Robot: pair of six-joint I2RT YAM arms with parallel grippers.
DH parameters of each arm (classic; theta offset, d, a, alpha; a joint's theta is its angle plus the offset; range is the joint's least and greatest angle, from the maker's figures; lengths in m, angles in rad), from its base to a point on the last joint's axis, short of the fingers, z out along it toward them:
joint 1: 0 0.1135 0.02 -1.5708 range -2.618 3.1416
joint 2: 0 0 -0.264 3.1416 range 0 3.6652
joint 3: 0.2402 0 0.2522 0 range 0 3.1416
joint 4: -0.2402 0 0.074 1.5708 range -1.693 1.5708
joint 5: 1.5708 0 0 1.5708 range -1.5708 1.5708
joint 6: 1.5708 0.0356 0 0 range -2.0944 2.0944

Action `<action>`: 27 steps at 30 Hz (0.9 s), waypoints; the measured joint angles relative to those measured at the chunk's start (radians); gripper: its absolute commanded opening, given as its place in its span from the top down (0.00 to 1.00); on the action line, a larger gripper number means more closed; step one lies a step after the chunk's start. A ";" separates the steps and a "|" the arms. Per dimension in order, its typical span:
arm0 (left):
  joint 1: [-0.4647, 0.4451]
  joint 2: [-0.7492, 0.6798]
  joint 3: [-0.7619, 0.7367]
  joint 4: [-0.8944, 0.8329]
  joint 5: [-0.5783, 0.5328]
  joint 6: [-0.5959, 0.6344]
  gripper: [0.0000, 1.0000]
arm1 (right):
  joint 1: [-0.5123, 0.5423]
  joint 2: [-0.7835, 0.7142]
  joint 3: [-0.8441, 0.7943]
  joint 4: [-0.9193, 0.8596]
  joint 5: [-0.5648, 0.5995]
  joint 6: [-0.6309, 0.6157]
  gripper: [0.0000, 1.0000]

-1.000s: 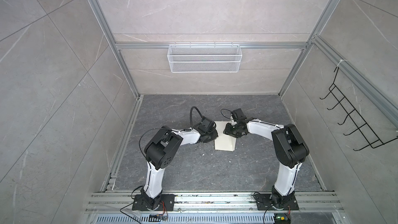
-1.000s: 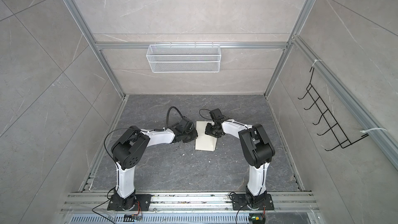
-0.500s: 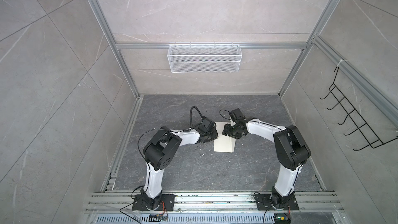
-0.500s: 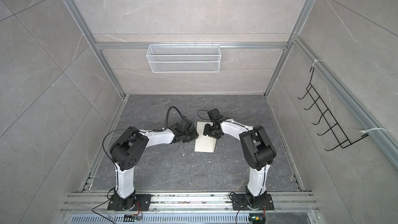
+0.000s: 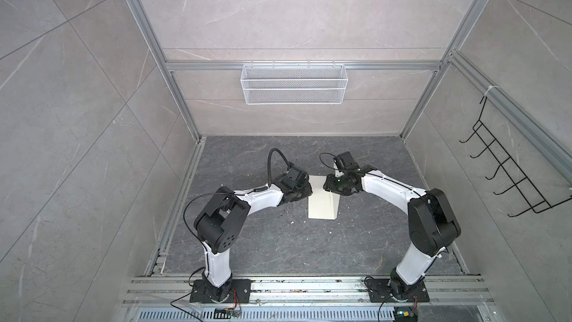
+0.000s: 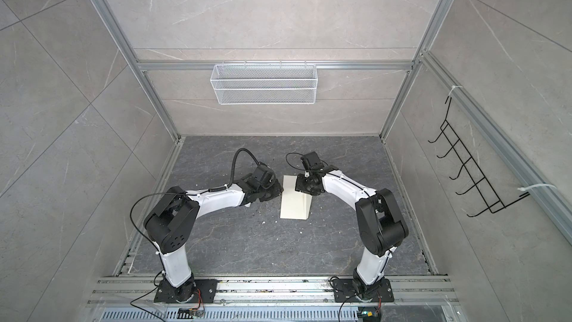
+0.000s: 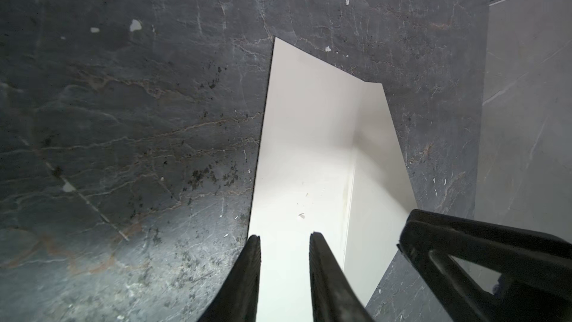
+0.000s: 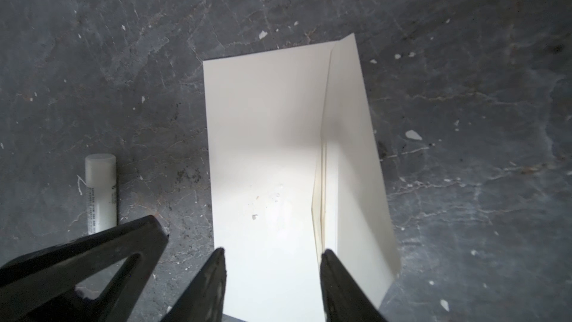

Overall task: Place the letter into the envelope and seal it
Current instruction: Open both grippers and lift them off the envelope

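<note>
In the middle of the dark floor in both top views, the envelope is lying almost exactly where it was a second ago, its far end sitting between the two arms' tips. The right gripper is creeping slightly toward the frame's right while its elbow is swinging outward; the left gripper is hardly shifting. That is reading as fine positioning at the flap, not a new step. Both are poised over the envelope's end with jaws parted, the left narrowly, the right wider, and neither is clamping anything. The letter is not showing anywhere; it is probably already inside, leaving only the sealing. The envelope's long axis is running from the grippers down toward the frame's lower edge, its flap standing up along the right-hand long side, mouth facing right. A white tube is lying near it.
</note>
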 measured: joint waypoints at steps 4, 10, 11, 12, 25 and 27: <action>0.000 0.021 0.000 0.005 0.014 -0.007 0.73 | 0.000 0.033 -0.009 0.009 0.000 0.008 0.53; 0.000 0.085 0.000 0.006 0.037 -0.016 0.75 | 0.000 0.082 -0.024 0.024 0.000 0.016 0.58; 0.000 0.092 0.001 0.008 0.040 -0.017 0.76 | 0.000 0.088 -0.027 0.028 0.000 0.017 0.59; 0.000 0.099 0.001 0.007 0.040 -0.018 0.77 | 0.000 0.094 -0.027 0.030 0.000 0.019 0.61; 0.000 0.127 0.014 0.038 0.065 -0.038 0.83 | 0.000 0.128 -0.035 0.078 -0.017 0.038 0.68; 0.000 0.129 0.016 0.038 0.066 -0.040 0.83 | 0.000 0.128 -0.039 0.089 -0.023 0.042 0.68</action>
